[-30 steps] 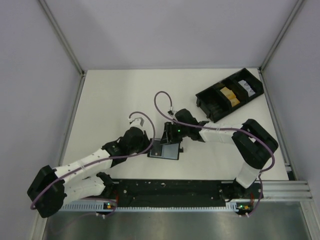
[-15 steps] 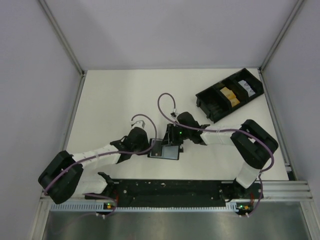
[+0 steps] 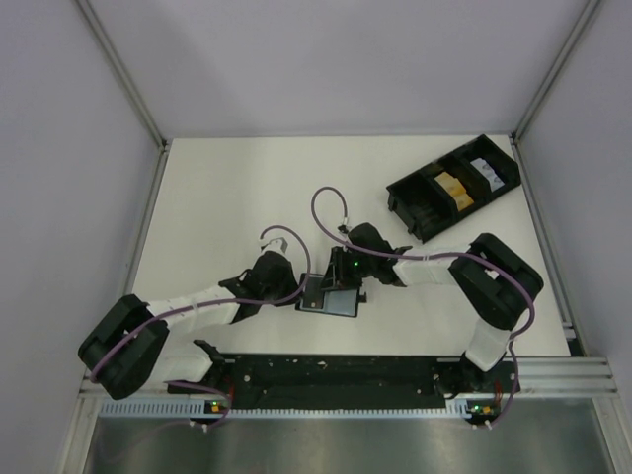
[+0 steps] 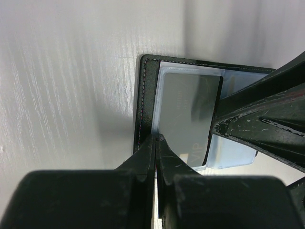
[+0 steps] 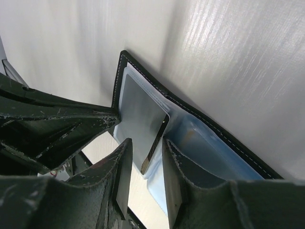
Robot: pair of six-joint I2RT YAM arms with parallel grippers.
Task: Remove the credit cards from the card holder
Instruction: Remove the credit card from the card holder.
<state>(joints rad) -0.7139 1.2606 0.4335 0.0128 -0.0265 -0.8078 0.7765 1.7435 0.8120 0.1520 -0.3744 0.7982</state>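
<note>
table [image 3: 227, 197]: white. It fills the middle of the top view and is the pale streaky surface in both wrist views.
left arm [image 3: 197, 308]: lower left of the top view, stretched right toward centre.
right arm [image 3: 434, 269]: lower right of the top view, elbow bent, reaching left toward centre. A purple cable [image 3: 321, 202] loops above its wrist.
tray [image 3: 405, 197]: long, black, with compartments, in the upper right of the top view, well apart from both tool tips. I see an orange-yellow item [image 3: 451, 186] in a middle compartment and a white item [image 3: 482, 168] in the next one to the right.
card holder [image 3: 331, 296]: lies open and flat on the table just below centre of the top view, between the two tool tips. It has a black stitched border and glossy blue-grey pockets inside.
left gripper [image 4: 156, 139]: clenched, fingers pressed together. The tips sit on the holder's inner edge, where the black border meets the pocket. I can't tell if anything is nipped between them.
right gripper [image 5: 145, 167]: jaws partly apart at the bottom centre of its wrist view, straddling the near end of the card. I see a gap on each side, so I read no grasp.
card [image 4: 188, 119]: grey, marked "VIP", on the holder's pocket at centre of the left wrist view. In the right wrist view one long edge looks tipped up.
</note>
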